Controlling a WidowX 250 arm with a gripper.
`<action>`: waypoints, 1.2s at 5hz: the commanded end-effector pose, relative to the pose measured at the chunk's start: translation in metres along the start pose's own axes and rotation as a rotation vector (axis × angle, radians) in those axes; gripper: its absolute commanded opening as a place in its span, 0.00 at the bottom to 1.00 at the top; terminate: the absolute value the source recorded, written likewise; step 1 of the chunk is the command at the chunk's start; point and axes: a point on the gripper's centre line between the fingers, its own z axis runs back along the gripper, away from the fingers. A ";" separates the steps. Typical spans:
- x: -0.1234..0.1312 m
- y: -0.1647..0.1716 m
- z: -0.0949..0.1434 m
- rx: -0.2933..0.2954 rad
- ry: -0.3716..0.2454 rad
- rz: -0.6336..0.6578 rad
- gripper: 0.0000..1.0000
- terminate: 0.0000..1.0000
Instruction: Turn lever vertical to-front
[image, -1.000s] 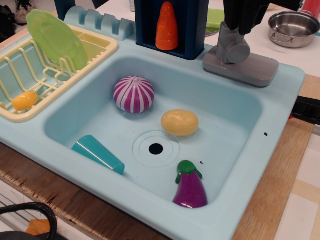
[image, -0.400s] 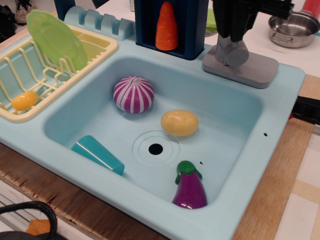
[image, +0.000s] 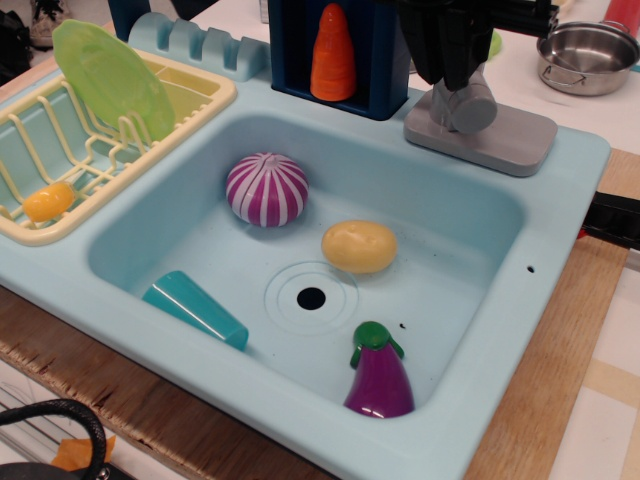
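The lever (image: 466, 105), a grey plastic toy-tap piece with an upright post and a short round-ended cylindrical arm, stands on its grey rectangular base at the back right rim of the pale blue plastic toy sink (image: 560, 215). The arm's rounded end faces the front. The black gripper (image: 452, 62) reaches down from the top edge and covers the upper part of the post; whether it is clenched on the lever or released cannot be told, because its fingertips are not clearly visible.

In the sink basin lie a purple-and-white striped onion (image: 267, 188), a yellow potato (image: 359, 246), a purple eggplant with a green cap (image: 379, 372) and a teal tapered cup (image: 196, 308). An orange cone (image: 333, 54) stands in the dark blue recess behind the basin. A steel pot (image: 587, 57) sits on the surface at the far right.
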 end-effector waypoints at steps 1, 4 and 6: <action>-0.011 0.047 0.004 0.049 0.011 0.075 0.00 0.00; -0.046 0.093 -0.004 -0.001 0.038 0.211 0.00 0.00; -0.054 0.108 -0.014 -0.033 0.067 0.249 0.00 0.00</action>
